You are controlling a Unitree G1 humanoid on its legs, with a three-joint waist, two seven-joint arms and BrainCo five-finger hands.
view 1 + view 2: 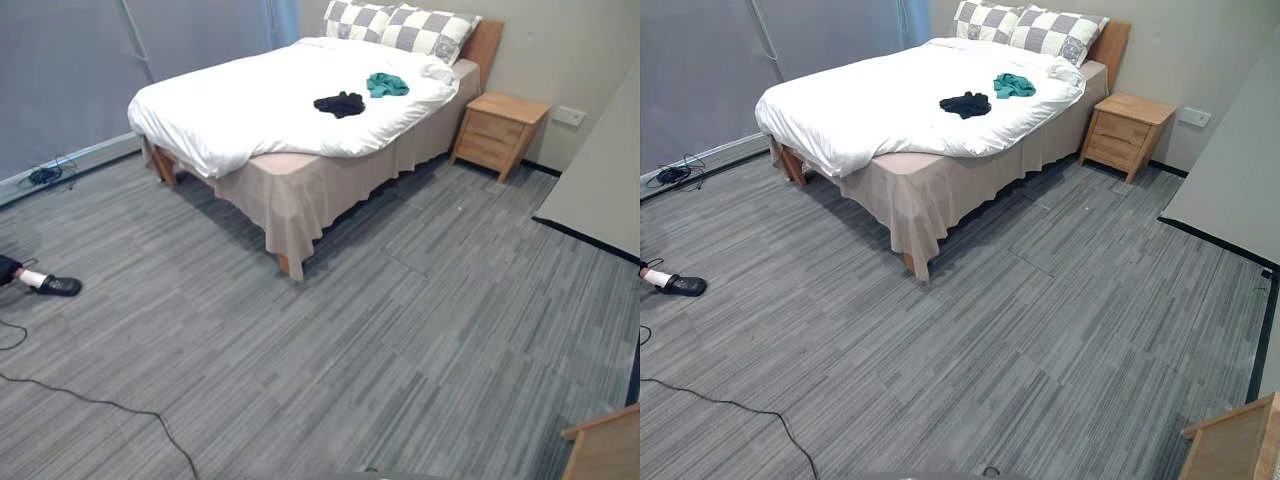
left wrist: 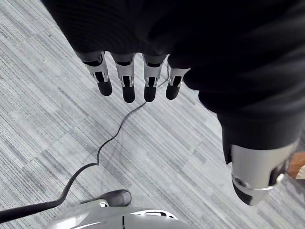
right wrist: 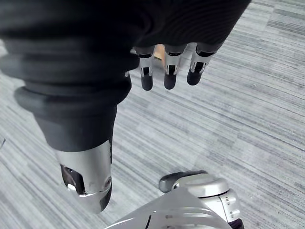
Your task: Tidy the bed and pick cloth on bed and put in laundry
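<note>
Although the black cloth (image 1: 340,104) and the teal cloth (image 1: 387,85) are what must go to the laundry, both lie well apart from the robot, close together on the white duvet (image 1: 250,110) toward the head of the bed (image 1: 300,195), just short of the checked pillows (image 1: 400,28). Neither is folded; each sits in a loose heap, as if dropped. The duvet hangs lower over the far side than the near one, baring the beige skirt, so the tidying looks not yet begun. Both hands hang over the grey carpet (image 1: 420,330), which suits walking: the left hand (image 2: 127,81) and the right hand (image 3: 167,71) show straight fingers side by side, thumbs apart, holding nothing. Open carpet runs up to the bed's near corner and along its side. The aisle narrows between the bed and the wooden nightstand (image 1: 498,132), a pale panel (image 1: 600,170) bounds the right, and a person's shoe (image 1: 55,285) rests at the left edge.
</note>
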